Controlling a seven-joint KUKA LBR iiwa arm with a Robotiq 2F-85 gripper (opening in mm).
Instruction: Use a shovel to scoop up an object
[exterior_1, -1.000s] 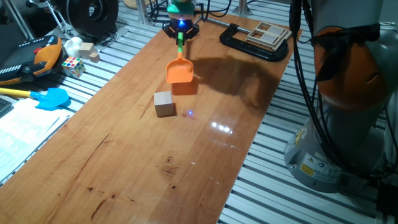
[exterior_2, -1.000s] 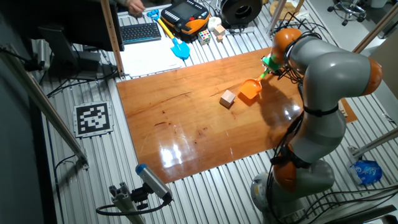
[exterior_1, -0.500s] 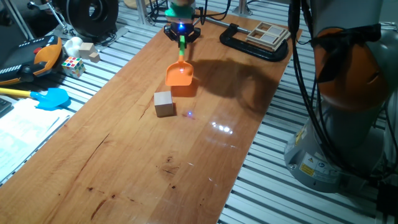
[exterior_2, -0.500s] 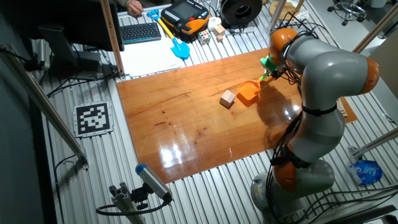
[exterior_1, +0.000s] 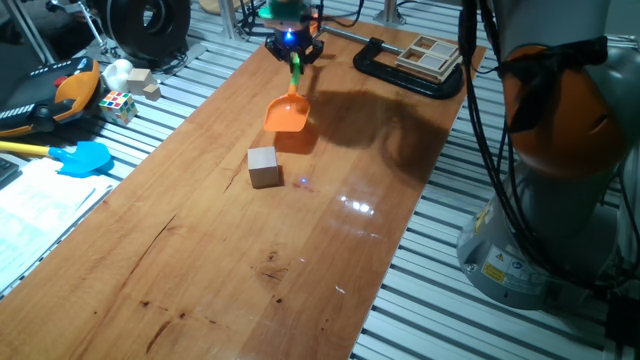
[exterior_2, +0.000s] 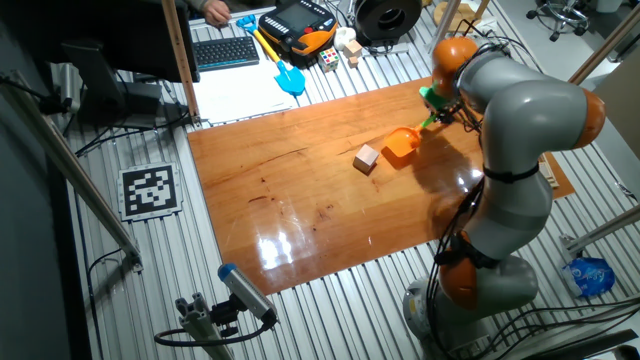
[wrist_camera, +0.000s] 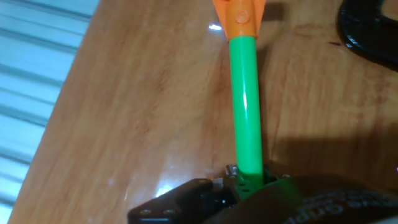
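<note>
My gripper is shut on the green shaft of the shovel at the far end of the wooden table. The orange blade hangs just above the wood, a short way beyond the wooden cube. In the other fixed view the shovel's blade sits right of the cube, with the gripper above it. The hand view shows the green shaft running up from the gripper to the orange blade neck; the cube is out of that view.
A black clamp and wooden tiles lie at the table's far right. A blue toy shovel, a puzzle cube and wooden blocks lie off the left edge. The robot base stands on the right.
The gripper and shovel have hardly moved. The cube has not moved.
</note>
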